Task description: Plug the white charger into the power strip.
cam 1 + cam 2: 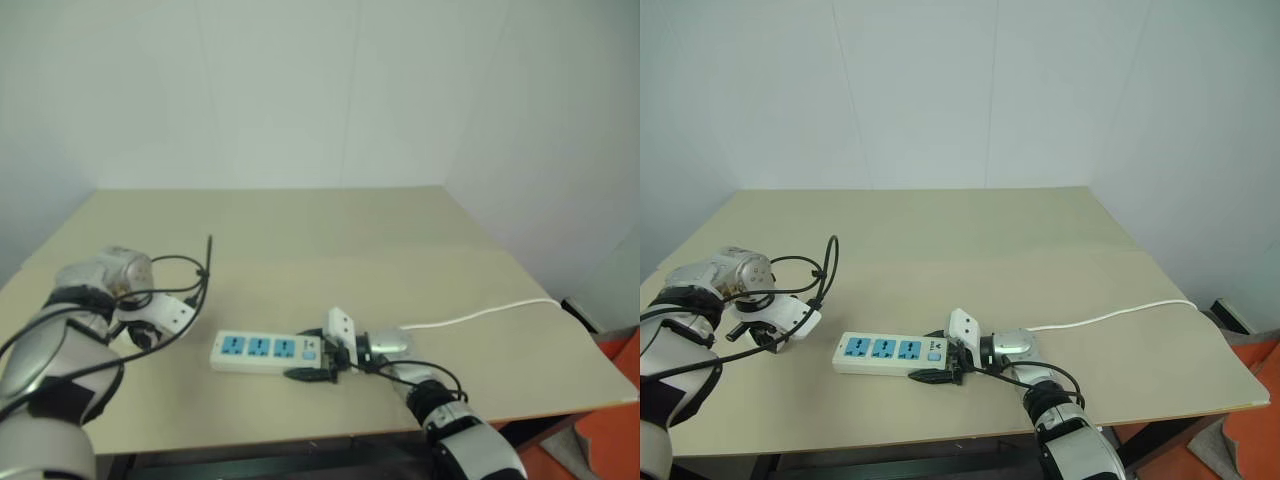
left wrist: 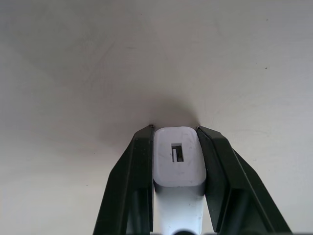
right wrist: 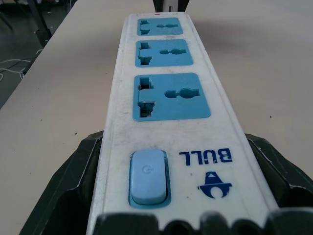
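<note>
While clamped between the left gripper (image 2: 177, 142)'s fingers above the table (image 1: 400, 230), charger (image 2: 178, 156) awaits carrying. Power strip (image 3: 168, 93): switch end pinched by right gripper (image 1: 318, 362), steadying it for insertion.

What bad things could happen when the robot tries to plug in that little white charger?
The left gripper pinches the white charger only by its two sides, so it might twist or slip when pushed down. The charger sits well off to the side of the power strip, so it may miss the blue sockets. The right gripper holds only the switch end of the strip, so the far end could tip or slide.
</note>
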Robot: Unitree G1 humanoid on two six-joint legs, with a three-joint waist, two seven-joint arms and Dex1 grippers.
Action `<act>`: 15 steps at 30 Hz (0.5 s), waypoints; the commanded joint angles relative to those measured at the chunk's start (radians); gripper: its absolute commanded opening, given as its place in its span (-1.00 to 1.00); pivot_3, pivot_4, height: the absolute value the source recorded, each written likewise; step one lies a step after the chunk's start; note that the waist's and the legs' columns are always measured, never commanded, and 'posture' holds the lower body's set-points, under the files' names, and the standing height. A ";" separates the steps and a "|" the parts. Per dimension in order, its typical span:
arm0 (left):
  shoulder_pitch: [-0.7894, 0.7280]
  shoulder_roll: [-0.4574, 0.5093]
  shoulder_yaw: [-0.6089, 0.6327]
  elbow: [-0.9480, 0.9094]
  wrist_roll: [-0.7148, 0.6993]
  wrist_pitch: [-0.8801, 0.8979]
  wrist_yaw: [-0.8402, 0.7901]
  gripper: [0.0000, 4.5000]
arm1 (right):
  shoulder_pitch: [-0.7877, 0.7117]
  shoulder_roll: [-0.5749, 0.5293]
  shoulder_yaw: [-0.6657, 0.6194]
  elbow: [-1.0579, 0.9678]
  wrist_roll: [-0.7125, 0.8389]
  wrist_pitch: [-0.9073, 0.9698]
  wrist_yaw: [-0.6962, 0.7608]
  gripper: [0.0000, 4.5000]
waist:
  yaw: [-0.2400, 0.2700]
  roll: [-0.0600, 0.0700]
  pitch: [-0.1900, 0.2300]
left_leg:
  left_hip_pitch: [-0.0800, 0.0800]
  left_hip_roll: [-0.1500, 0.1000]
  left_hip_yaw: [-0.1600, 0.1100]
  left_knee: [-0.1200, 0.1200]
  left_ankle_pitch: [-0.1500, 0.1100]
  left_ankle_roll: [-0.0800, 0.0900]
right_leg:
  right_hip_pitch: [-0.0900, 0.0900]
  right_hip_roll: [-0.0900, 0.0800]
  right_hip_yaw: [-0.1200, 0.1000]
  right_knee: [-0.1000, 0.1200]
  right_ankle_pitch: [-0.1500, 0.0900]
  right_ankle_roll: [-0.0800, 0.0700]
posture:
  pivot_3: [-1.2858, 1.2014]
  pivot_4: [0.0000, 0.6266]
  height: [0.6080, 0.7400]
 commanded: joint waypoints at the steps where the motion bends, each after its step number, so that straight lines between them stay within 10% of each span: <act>1: -0.011 0.014 0.027 0.007 -0.014 -0.006 -0.031 -0.55 | 0.018 0.011 0.019 0.005 -0.002 0.017 -0.001 0.53 | 0.000 0.000 0.000 | 0.000 0.000 0.000 0.000 0.000 0.000 | 0.000 0.000 0.000 0.000 0.000 0.000 | 0.03 -0.52 1.00; 15: -0.062 -0.128 0.483 -0.184 -0.597 0.240 -0.244 -0.55 | 0.018 0.016 0.030 0.013 -0.008 0.011 0.011 0.53 | -0.007 0.000 0.000 | -0.001 0.000 -0.001 0.000 0.000 0.000 | 0.000 0.000 -0.001 -0.001 0.000 0.000 | 0.03 -0.52 1.00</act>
